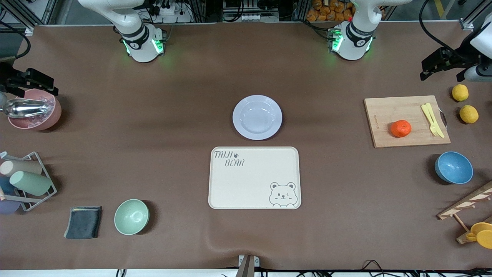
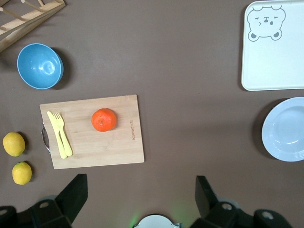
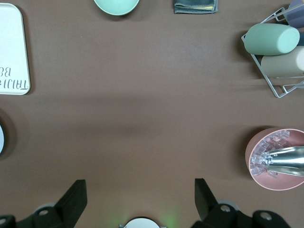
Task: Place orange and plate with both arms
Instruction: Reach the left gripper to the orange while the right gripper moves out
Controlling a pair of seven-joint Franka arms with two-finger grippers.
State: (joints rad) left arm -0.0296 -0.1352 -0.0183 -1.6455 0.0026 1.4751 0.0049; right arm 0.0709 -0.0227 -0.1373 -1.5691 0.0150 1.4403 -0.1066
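Note:
The orange (image 1: 400,128) (image 2: 104,119) lies on a wooden cutting board (image 1: 388,111) toward the left arm's end of the table. The pale plate (image 1: 257,117) (image 2: 287,129) sits empty at the table's middle, just farther from the front camera than the cream bear tray (image 1: 250,181). My left gripper (image 1: 428,69) (image 2: 141,190) hangs open and empty high over the table near the board and lemons. My right gripper (image 1: 48,85) (image 3: 141,190) hangs open and empty at the right arm's end, by the pink bowl.
A yellow fork (image 1: 432,120) lies on the board, with two lemons (image 1: 460,92) beside it. A blue bowl (image 1: 453,167) and wooden rack (image 1: 467,204) stand nearer. At the right arm's end are a pink bowl (image 1: 54,115) of ice, a cup rack (image 1: 27,181), a cloth (image 1: 83,222) and a green bowl (image 1: 131,216).

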